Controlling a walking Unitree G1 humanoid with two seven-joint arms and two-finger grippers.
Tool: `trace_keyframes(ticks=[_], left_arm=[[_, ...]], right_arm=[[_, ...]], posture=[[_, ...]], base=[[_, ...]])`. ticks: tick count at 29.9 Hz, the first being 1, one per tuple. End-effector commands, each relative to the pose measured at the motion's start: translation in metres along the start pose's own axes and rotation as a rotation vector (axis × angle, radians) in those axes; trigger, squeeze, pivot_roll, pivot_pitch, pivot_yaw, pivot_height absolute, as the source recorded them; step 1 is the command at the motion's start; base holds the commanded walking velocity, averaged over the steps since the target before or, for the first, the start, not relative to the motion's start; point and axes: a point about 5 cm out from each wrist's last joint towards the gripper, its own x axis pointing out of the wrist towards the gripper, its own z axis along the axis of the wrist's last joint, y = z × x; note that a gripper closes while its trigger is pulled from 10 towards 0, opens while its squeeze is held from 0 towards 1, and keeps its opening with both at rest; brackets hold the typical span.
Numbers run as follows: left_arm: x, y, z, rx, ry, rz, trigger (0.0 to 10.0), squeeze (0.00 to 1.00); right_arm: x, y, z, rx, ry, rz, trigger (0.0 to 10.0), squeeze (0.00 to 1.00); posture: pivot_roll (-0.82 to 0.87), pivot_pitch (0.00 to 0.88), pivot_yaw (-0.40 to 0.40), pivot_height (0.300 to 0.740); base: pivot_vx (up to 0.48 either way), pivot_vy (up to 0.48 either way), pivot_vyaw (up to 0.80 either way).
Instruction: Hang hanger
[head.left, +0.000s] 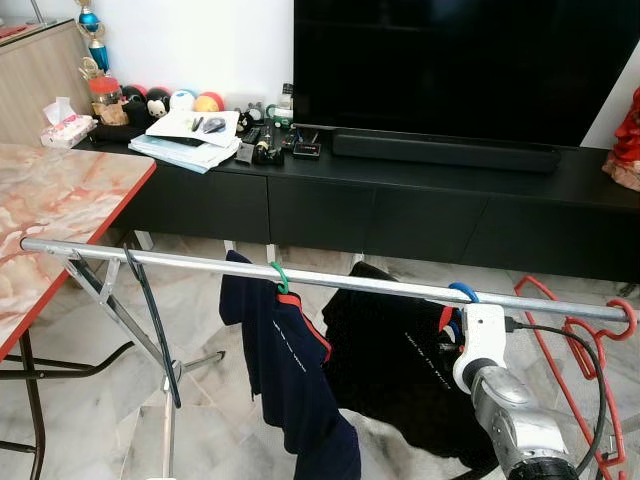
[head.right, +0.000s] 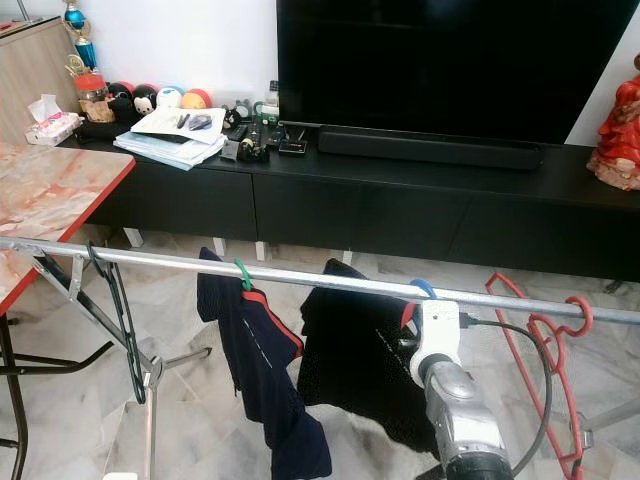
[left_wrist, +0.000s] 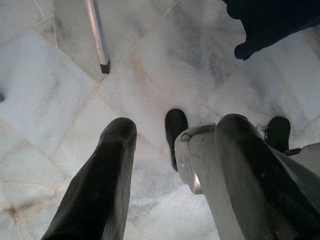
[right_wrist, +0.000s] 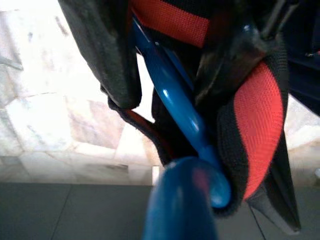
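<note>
Hook of the blue hanger (head.left: 462, 291) sits over the rail (head.left: 200, 262) at centre right, my right claw (head.left: 452, 330) apparently clamped on its neck, and for now I keep hold of it.

Our right arm (head.left: 510, 400) reaches up and forward, while our left gripper (left_wrist: 170, 150) hangs floorward, fingers parted.

hangers on rail: 4 (head.left: 277, 277) | shirts: 2 (head.left: 290, 370) | rails: 1 (head.left: 200, 262)
</note>
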Motion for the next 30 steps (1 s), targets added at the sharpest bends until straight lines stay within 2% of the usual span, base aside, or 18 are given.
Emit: trace_keyframes(ticks=[1,5,6,11,15,24,26,30], left_arm=[[-0.001,0.001,-0.005,0.000,0.024,0.007,10.0,0.00],[-0.001,0.001,-0.005,0.001,0.024,0.006,10.0,0.00],[-0.001,0.000,-0.005,0.002,0.023,0.005,10.0,0.00],[-0.001,0.000,-0.004,0.005,0.022,0.003,10.0,0.00],[-0.001,0.003,-0.005,0.007,0.019,0.005,10.0,0.00],[-0.004,0.013,-0.009,0.008,0.023,0.022,10.0,0.00],[-0.004,0.014,-0.005,0.007,0.002,0.041,10.0,0.00],[-0.002,0.019,0.014,-0.005,-0.109,0.122,10.0,0.00]], right_arm=[[0.002,0.002,-0.003,0.034,0.017,0.026,0.0,0.00],[0.003,0.003,-0.003,0.036,0.012,0.031,0.0,0.00],[0.003,0.003,-0.004,0.040,0.012,0.033,0.3,0.00],[0.004,0.005,-0.004,0.058,0.006,0.048,0.0,0.00],[0.005,0.009,-0.003,0.072,-0.019,0.071,0.0,0.00],[0.006,0.006,-0.005,0.074,-0.023,0.057,0.0,0.00],[0.006,0.005,-0.008,0.073,-0.019,0.055,0.0,0.00],[0.005,0.005,-0.012,0.079,-0.022,0.051,0.0,0.00]], posture=[[0.02,0.038,-0.035,0.740],[0.02,0.037,-0.033,0.740],[0.02,0.037,-0.033,0.740],[0.02,0.038,-0.030,0.740],[0.02,0.038,-0.029,0.740],[0.03,0.037,-0.026,0.740],[0.02,0.037,-0.026,0.740],[0.02,0.039,-0.027,0.740]], base=[[0.000,0.000,0.00],[0.000,0.000,0.00],[0.000,0.000,0.00],[0.000,0.000,0.00],[0.000,0.000,0.00],[0.000,0.000,0.00],[0.000,0.000,0.00],[0.000,0.000,0.00]])
